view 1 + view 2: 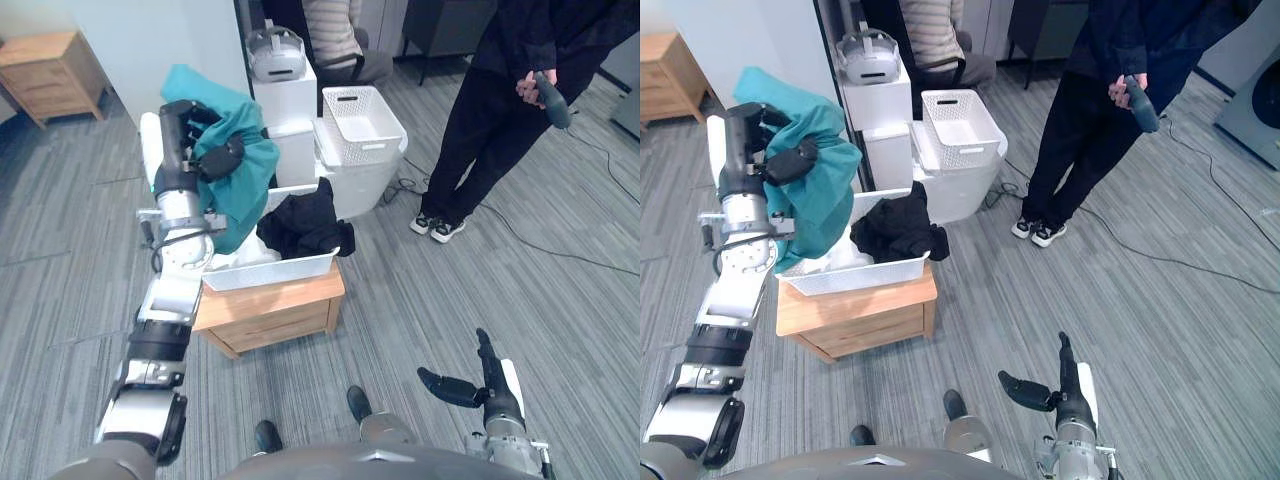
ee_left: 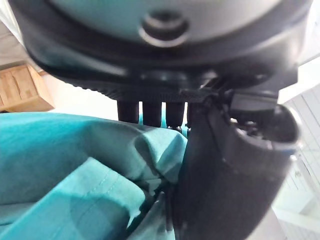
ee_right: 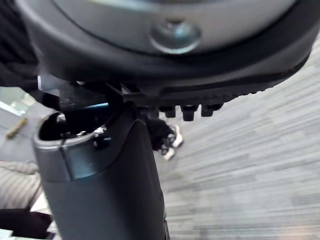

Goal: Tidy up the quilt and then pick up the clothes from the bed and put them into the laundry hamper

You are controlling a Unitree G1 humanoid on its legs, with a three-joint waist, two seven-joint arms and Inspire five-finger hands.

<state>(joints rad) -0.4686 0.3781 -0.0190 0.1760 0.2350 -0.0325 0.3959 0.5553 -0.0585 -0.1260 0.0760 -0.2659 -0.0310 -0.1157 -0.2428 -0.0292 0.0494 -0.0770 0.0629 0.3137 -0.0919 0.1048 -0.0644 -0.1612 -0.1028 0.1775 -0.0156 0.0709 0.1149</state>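
Grey striped flooring [image 1: 560, 330] surrounds a low wooden cabinet [image 1: 270, 312], which carries the white laundry hamper [image 1: 270, 272] across its top; a person [image 1: 490, 120] stands well apart at the far right. Teal garment [image 1: 245, 175] hangs bunched above the hamper's left edge, partly outside the rim. A black garment [image 1: 305, 225] already lies inside, heaped toward the right edge. Left hand [image 1: 183, 135] is raised over the cabinet's left side, fingers and thumb curled into the teal cloth. Right hand [image 1: 494, 398] hangs low over the floor, fingers straight, holding nothing. The step in hand is judged to be the drop. Procedure: carry the left hand toward the hamper's centre so the whole bundle is above the opening, lower it until the trailing cloth is inside the rim, then uncurl the fingers. Releasing at the present position risks the cloth sliding over the left edge onto the floor.
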